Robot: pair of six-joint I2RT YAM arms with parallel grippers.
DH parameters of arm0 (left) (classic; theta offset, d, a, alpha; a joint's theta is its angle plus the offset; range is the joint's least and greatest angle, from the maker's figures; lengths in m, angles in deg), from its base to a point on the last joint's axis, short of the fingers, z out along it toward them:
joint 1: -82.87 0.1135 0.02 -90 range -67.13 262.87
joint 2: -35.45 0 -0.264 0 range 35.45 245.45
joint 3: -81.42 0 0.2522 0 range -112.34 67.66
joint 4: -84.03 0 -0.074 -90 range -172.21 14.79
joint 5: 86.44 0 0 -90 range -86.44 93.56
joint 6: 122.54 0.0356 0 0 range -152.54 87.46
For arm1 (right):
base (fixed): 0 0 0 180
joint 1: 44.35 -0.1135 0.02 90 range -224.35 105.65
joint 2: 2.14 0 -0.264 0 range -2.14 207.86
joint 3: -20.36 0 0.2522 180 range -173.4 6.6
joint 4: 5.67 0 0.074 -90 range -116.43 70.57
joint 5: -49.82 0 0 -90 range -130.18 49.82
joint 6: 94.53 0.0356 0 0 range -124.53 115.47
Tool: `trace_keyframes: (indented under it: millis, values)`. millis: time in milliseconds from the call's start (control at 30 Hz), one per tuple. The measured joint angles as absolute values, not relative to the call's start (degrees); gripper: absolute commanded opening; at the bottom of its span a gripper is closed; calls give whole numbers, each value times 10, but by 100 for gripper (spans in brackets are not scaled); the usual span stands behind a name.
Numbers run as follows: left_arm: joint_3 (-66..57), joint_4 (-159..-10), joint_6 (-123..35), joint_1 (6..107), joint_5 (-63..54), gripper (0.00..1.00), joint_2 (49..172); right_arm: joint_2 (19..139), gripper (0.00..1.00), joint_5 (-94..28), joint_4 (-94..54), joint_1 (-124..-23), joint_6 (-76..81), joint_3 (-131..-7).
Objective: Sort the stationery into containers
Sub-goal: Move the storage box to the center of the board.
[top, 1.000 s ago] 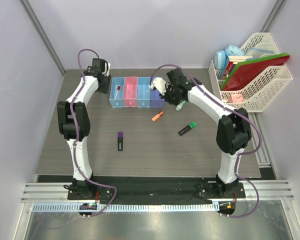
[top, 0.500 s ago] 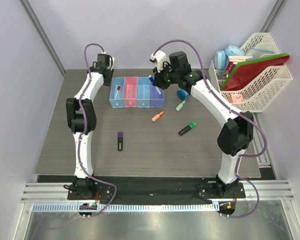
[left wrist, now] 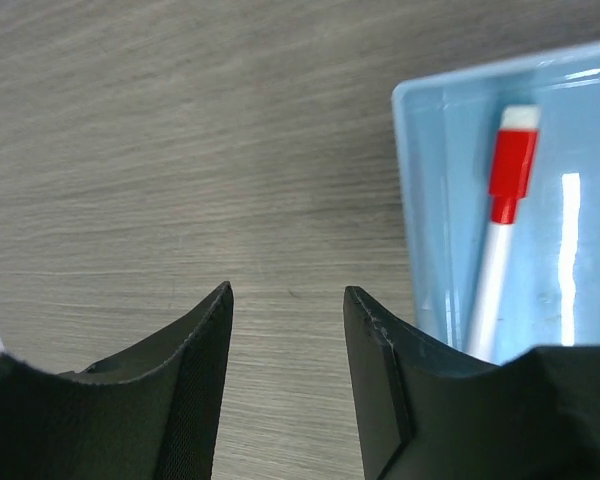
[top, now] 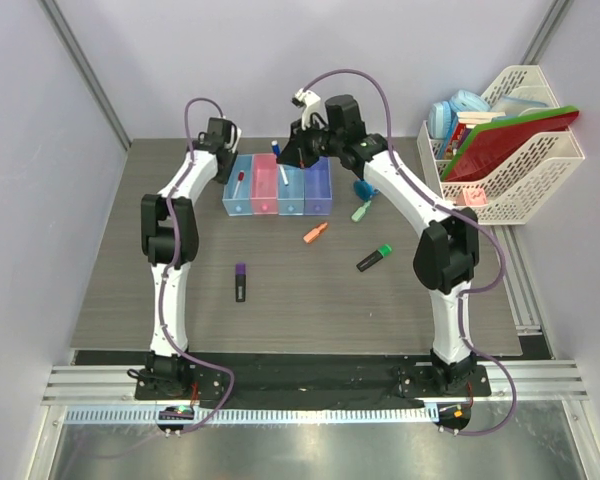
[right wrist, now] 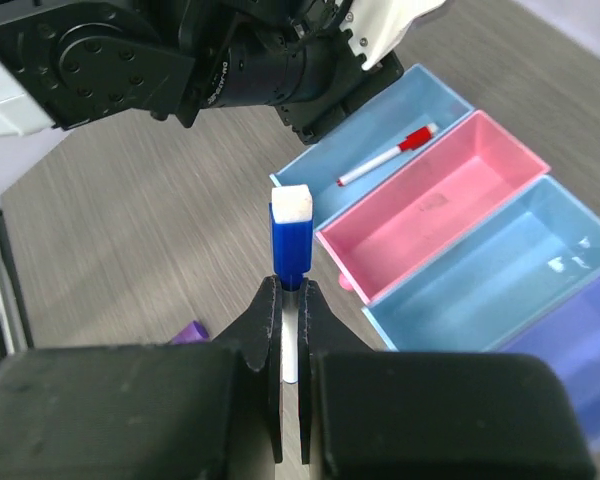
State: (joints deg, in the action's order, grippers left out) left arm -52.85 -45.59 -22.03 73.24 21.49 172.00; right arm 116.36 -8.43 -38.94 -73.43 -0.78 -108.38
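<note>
Moved: my right pincer point(right wrist: 290, 300) has swung from the purple-blue end of the bin row point(top: 265, 197) towards its pink bin.
Right pincer: clamped on the blue-capped pen point(right wrist: 290, 240), cap past my fingertips.
Left pincer point(left wrist: 287, 300): parted, empty, just beside the row's left end.
Red-capped pen point(left wrist: 502, 230): inside the row's leftmost bin.
Purple highlighter point(top: 240, 281), green highlighter point(top: 374, 257): on the surface, in front of the row.
</note>
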Motion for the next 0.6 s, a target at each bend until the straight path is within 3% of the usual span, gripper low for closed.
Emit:
trace_keyframes:
  millis: [600]
  values:
    - [-499,-452,-261,674,211,49,1714,1254,1,-33,-352,-734,47,-1125]
